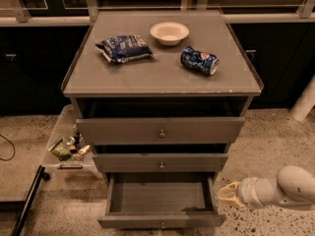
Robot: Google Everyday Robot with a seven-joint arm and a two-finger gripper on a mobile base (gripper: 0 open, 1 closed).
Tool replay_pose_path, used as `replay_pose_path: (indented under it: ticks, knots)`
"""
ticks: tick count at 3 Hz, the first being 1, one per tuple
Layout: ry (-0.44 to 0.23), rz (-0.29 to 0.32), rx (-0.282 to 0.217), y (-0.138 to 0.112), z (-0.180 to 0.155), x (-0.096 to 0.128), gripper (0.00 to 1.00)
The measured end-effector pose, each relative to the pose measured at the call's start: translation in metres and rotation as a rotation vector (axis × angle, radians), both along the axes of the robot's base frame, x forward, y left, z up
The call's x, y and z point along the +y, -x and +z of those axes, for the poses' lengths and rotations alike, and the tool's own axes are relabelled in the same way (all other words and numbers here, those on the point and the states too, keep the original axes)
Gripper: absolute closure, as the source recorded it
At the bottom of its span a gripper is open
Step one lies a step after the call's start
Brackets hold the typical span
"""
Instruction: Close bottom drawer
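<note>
The bottom drawer (162,220) of the grey cabinet is pulled far out and its inside is empty. Its grey front sits at the lower edge of the view, with a small round knob (162,225) at centre. My gripper (225,194) is low at the right, just beside the drawer's right side wall and behind its front. The arm (290,187) comes in from the right edge.
The middle drawer (160,162) and top drawer (160,130) stick out a little. On the cabinet top (162,77) lie a blue chip bag (123,48), a white bowl (169,33) and a crushed blue can (199,60). A clear bin of items (66,146) stands left on the speckled floor.
</note>
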State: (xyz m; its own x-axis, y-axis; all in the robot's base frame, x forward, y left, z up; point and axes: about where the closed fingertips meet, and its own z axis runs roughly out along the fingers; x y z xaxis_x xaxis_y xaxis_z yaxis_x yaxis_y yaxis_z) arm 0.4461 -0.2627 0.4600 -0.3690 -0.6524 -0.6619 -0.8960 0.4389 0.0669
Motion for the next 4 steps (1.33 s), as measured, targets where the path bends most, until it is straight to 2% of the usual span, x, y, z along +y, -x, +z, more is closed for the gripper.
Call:
replay_pose_path:
  ticks: [1,2,3,4]
  knots:
    - [-0.061,-0.086,0.001,-0.007,-0.047,-0.012,1.00]
    - [-0.112,-0.148,0.058,-0.005,-0.096,-0.017,1.00]
    - [-0.112,-0.148,0.058,-0.005,-0.096,-0.017,1.00]
    - [-0.104,-0.174,0.066,-0.001,-0.121,-0.004,1.00]
